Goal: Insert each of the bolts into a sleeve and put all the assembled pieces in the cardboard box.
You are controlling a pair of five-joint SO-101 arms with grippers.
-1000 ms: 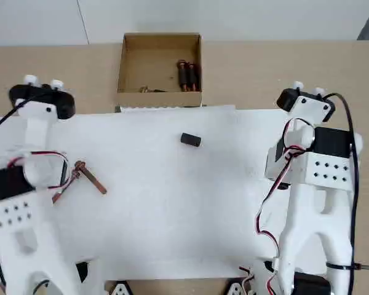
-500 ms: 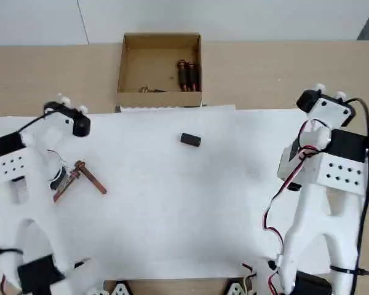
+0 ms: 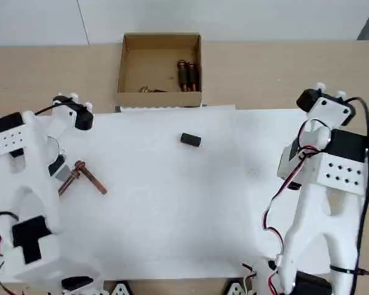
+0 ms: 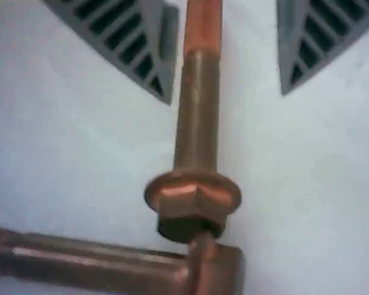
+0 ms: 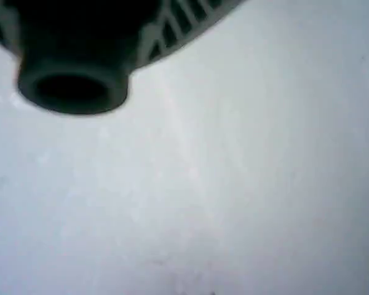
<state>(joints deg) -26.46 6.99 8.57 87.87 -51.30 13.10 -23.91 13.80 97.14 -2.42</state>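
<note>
Two bolts: loose on the foam sheet [image 3: 172,209], heads touching, beside the left arm; neither is in a sleeve yet.
Left end effector [image 4: 226,92]: jaws wide apart, straddling the shank of one bolt [image 4: 197,117] and gripping nothing; probably set to close on that shank.
Second bolt [image 4: 92,267]: lies across just past the first's head, so a lift may nudge it.
Two sleeves: loose sleeve [image 3: 190,139] mid-sheet, near the box [image 3: 120,67]; held sleeve [image 5: 71,89] at the right arm.
Right end effector [image 5: 80,43]: appears clamped on the held sleeve, bore facing the wrist camera, above the sheet, well apart from the bolts; likely posed to receive one.
Box: on the worktop [image 3: 264,67] at the sheet's far edge.
Assembled pieces [image 3: 187,75]: two, it seems, side by side in the box.
</note>
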